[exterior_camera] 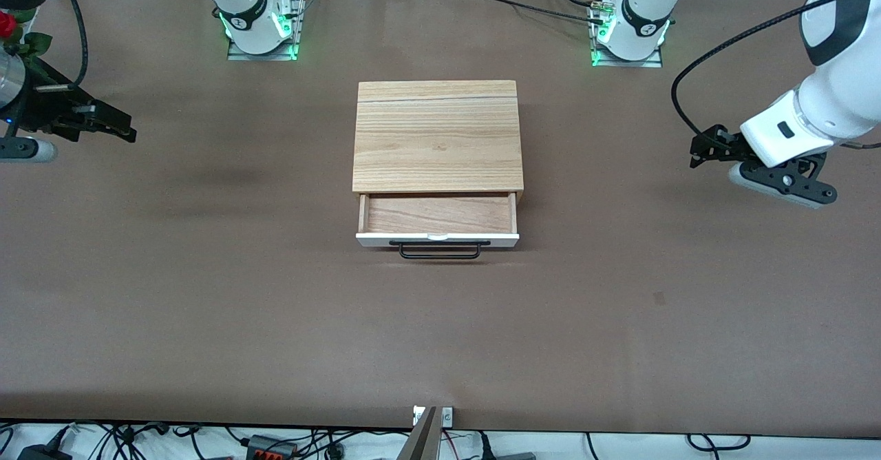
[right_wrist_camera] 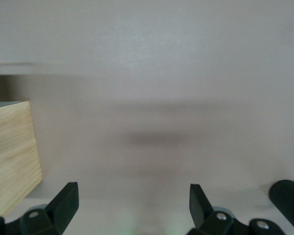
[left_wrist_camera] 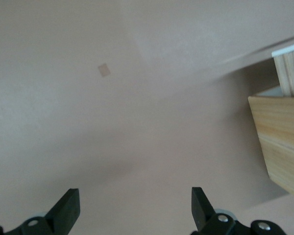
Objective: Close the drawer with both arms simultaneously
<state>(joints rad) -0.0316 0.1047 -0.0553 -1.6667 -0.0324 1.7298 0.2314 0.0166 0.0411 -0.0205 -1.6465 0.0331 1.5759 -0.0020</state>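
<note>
Centrally on the brown table [exterior_camera: 206, 322], the front view shows a light-wood box [exterior_camera: 438, 136] with the drawer [exterior_camera: 438, 220] pulled partly out toward the front camera. The drawer is a shallow wood tray with a white front panel and a black wire bar handle [exterior_camera: 440, 251]. The left gripper [exterior_camera: 701, 151] hangs over bare table toward the left arm's end, well apart from the box. The right gripper [exterior_camera: 124, 128] hangs over bare table toward the right arm's end, also well apart.

Left wrist view: the two black fingers [left_wrist_camera: 67, 209] are spread wide over bare table, nothing between them; a corner of the box [left_wrist_camera: 281, 142] shows at the edge.

Right wrist view: the fingers [right_wrist_camera: 66, 203] are likewise spread wide, gripping nothing; the box [right_wrist_camera: 12, 156] side shows at the edge.
</note>
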